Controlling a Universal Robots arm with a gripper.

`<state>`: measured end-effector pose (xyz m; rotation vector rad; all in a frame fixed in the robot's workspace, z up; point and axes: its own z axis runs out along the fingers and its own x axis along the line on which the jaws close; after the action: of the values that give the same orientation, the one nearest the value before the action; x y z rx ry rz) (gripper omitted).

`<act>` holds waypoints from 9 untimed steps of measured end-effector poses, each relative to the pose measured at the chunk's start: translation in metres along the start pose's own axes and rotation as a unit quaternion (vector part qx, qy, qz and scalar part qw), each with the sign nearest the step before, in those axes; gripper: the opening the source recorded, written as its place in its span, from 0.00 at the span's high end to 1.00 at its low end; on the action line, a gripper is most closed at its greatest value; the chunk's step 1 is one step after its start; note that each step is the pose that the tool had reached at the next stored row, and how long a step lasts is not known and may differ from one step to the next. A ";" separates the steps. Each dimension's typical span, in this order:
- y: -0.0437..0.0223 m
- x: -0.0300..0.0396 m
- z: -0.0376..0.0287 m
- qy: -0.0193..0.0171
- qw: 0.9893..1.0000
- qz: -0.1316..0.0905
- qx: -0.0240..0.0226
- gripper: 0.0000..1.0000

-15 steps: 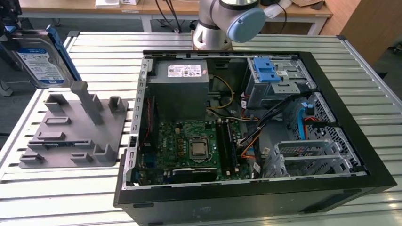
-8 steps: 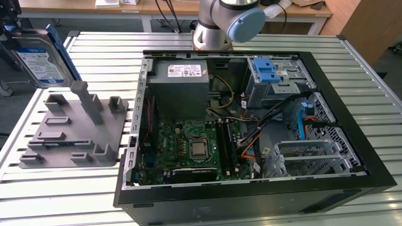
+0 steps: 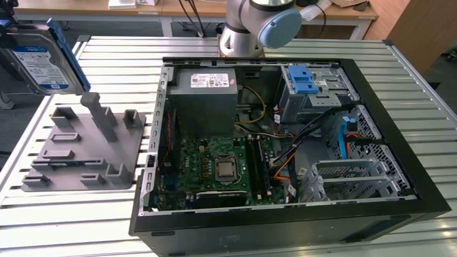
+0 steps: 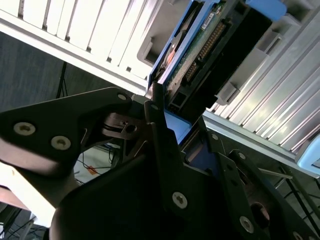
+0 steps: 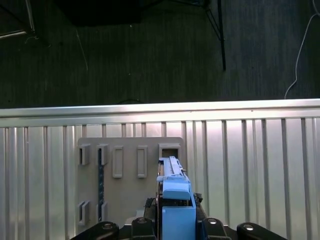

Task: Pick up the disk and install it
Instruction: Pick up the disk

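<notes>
Blue-framed disk (image 3: 43,56) hangs above grey holder (image 3: 82,144) at exterior view's left, well apart from open computer case (image 3: 286,230). Fingers (image 4: 161,135) clamped on its carrier edge. Keep your grip firm, disk steady, clear of holder posts.

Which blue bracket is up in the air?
The one framing the disk, held above the grey stand; the other blue bracket sits inside the computer case.

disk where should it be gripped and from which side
Pinch the disk across its two flat faces at the upper end, coming from above: it is on edge, thin and broad-faced. The gripper is shut on it this way.
</notes>
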<state>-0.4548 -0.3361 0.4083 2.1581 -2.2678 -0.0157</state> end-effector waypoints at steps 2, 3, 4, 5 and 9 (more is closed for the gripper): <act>0.0001 0.0000 -0.0059 0.000 1.000 0.000 0.000 0.64; 0.0001 0.0000 -0.0093 0.000 1.000 0.000 0.000 0.64; 0.0002 0.0000 -0.0128 0.000 1.000 0.000 0.000 0.64; 0.0002 0.0000 -0.0165 0.000 1.000 0.000 0.000 0.64; 0.0005 0.0000 -0.0318 0.000 1.000 0.000 0.000 0.64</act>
<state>-0.4548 -0.3361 0.4402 2.1581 -2.2678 -0.0157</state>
